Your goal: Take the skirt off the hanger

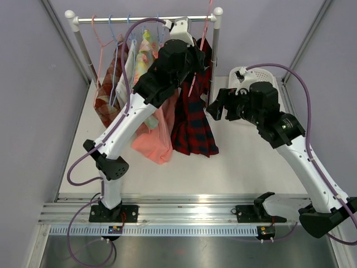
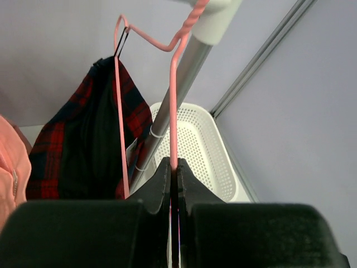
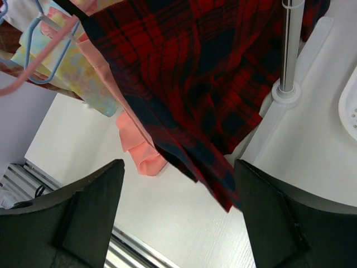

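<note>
A red and dark plaid skirt (image 1: 192,120) hangs from a pink wire hanger (image 1: 204,33) at the right end of the clothes rail (image 1: 142,19). My left gripper (image 2: 174,167) is shut on the pink hanger's wire (image 2: 173,100), high by the rail's right post. The skirt (image 2: 83,145) hangs to its left in that view. My right gripper (image 1: 215,109) is open and empty, just right of the skirt's lower half; the skirt's hem (image 3: 217,100) hangs in front of its jaws, apart from them.
Other garments hang on the rail: a salmon one (image 1: 156,137), a tie-dye one (image 1: 144,61) and a brown plaid one (image 1: 106,95). A white perforated basket (image 1: 245,78) sits at the back right. The rail's right post (image 3: 289,50) stands close to my right gripper.
</note>
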